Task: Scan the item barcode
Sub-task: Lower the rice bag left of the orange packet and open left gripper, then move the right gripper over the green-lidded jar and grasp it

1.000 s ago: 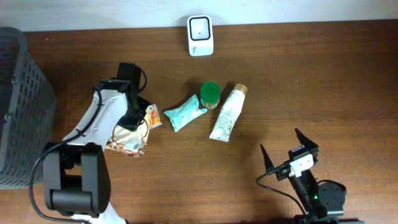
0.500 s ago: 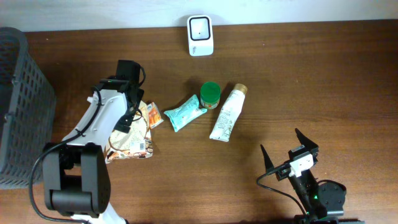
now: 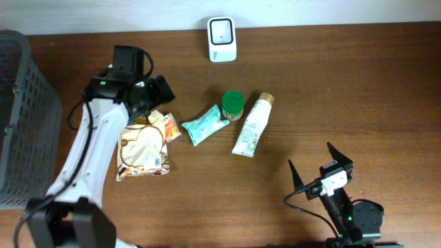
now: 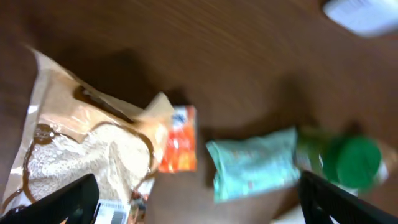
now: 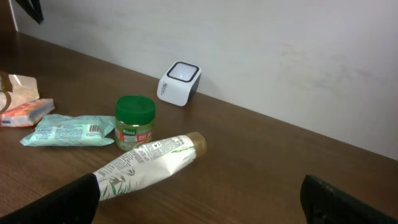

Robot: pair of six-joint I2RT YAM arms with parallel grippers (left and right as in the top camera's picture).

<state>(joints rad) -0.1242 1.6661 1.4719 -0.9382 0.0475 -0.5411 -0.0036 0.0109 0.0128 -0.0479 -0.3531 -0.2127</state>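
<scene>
Left hand (image 3: pixel 151 100) hovers, fingers apart, over the snack bag (image 3: pixel 143 148) lying label-up on the desk (image 3: pixel 358 83), having just let go of it and risen; right hand (image 3: pixel 310 157) rests spread and empty.

We see a grey slatted basket (image 3: pixel 21 117) at the left edge of the brown wooden counter (image 3: pixel 358 89). Near the counter's middle a teal packet (image 3: pixel 205 125) lies flat and aslant, with a small orange and white packet (image 3: pixel 171 128) just to its left. A green-lidded jar (image 3: pixel 233 105) stands upright at the teal packet's right end. A white tube (image 3: pixel 251 125) lies just beside the jar, its brownish cap toward the far edge. A white wall (image 5: pixel 261 43) runs behind that edge.
</scene>
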